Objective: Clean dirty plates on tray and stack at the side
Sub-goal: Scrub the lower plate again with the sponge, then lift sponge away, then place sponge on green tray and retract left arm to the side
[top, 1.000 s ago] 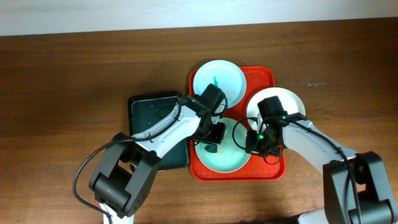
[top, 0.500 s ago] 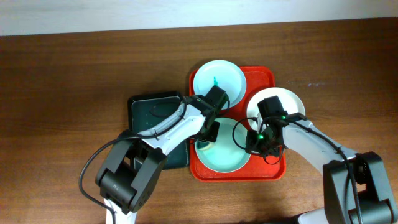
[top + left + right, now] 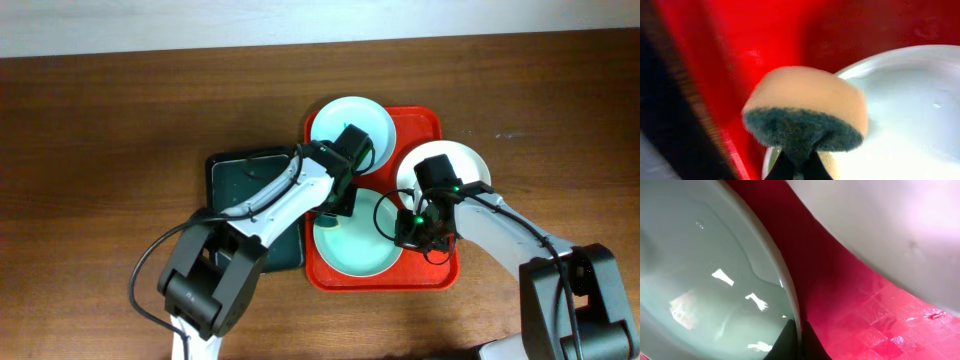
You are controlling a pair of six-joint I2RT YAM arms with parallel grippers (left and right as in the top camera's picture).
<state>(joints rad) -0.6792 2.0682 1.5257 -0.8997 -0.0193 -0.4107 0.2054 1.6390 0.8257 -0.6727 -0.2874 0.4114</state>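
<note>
wood table status: sponge over front plate, right gripper on its rim

brown wood table (image 3: 120, 110) carried the red tray (image 3: 422, 124) at centre-right, with a smaller black tray (image 3: 232, 176) just beside its left edge. three plates were on or over the red tray: rear white plate (image 3: 345, 118) at the back-left corner, front mint plate (image 3: 362, 250) at the front, white plate (image 3: 462, 160) at the right, overhanging the tray rim.

left gripper (image 3: 797, 161) was closed tight on a sponge (image 3: 807, 107), tan side away from the fingers, dark scouring side pinched between them. the sponge sat over the front mint plate's left rim and the bare tray floor next to it; couldn't tell if it touched either.

right gripper (image 3: 796, 339) was nearly closed, one finger on each side of the front mint plate's right rim, gripping it. the right white plate's edge was just beside that spot, with a strip of red tray between them.
</note>
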